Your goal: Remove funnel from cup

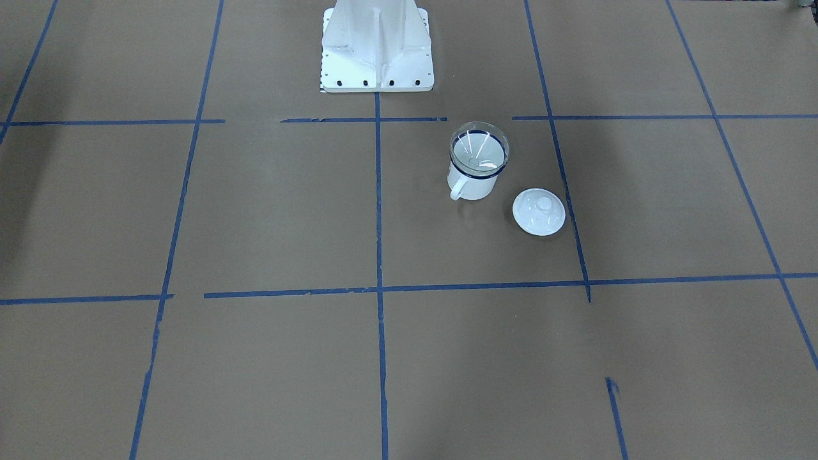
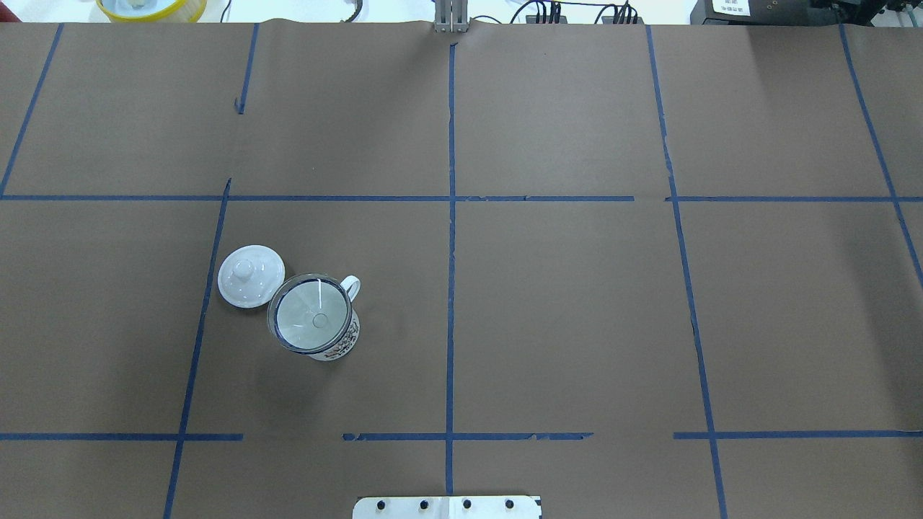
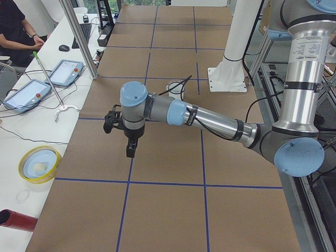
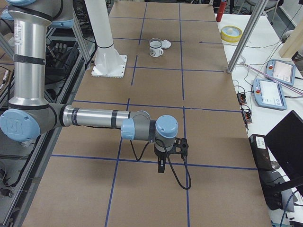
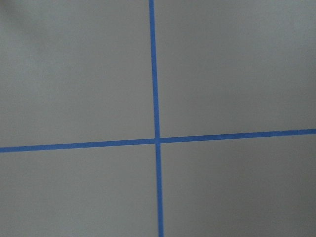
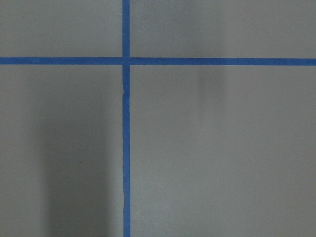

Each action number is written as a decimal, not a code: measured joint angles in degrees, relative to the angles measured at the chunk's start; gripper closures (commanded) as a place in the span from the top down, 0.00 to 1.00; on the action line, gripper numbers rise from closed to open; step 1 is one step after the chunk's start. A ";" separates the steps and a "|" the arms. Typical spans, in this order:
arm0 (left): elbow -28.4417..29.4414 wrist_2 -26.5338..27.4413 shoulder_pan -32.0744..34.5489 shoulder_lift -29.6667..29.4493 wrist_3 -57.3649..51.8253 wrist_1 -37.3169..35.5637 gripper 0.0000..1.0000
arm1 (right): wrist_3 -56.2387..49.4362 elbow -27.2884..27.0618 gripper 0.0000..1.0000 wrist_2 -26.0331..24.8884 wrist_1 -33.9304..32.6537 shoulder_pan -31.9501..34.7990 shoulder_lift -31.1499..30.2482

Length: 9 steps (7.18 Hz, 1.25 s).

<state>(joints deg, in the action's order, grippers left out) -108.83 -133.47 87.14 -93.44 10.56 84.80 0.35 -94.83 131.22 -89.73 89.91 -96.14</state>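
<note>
The brown paper-covered table (image 2: 577, 324), gridded with blue tape, stood beside a white operator bench (image 3: 31, 121). The left gripper (image 3: 130, 149) and right gripper (image 4: 161, 166) hung above it, shown in side views only, so jaw opening could not be determined. The small white enamel cup (image 1: 476, 184) held the clear round-rimmed funnel (image 1: 479, 150), just beside a round white knobbed lid (image 1: 539, 211).

The left arm (image 3: 210, 119) and right arm (image 4: 94, 117) reached out level. The left gripper (image 3: 130, 149) and right gripper (image 4: 161, 166) pointed down.
</note>
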 measured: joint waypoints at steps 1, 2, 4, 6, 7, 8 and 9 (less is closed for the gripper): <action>-5.17 0.63 -4.25 -0.04 6.79 0.01 1.00 | 0.00 0.00 1.00 0.00 0.00 0.00 0.01; -9.87 2.42 -9.59 -0.41 14.12 0.01 1.00 | 0.00 -0.01 1.00 0.00 0.00 0.00 0.01; -15.68 8.29 -21.53 -3.63 28.23 -0.26 1.00 | 0.00 -0.05 1.00 0.00 0.00 0.00 -0.01; -16.89 16.11 -33.59 -11.34 37.70 -5.31 1.00 | 0.00 -0.01 1.00 0.00 0.00 0.00 -0.02; -16.27 18.32 -37.61 -16.99 39.72 -10.81 1.00 | 0.00 0.00 1.00 0.00 0.00 0.00 -0.02; -15.60 19.28 -41.14 -21.06 41.51 -14.73 1.00 | 0.00 0.00 1.00 0.00 0.00 0.00 0.01; -14.01 19.92 -44.44 -23.64 43.88 -16.36 1.00 | 0.00 0.00 1.00 0.00 0.00 0.00 0.01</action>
<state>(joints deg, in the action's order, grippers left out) -122.84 -113.54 42.71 -117.09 54.44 68.44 0.35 -94.83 131.22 -89.73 89.91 -96.12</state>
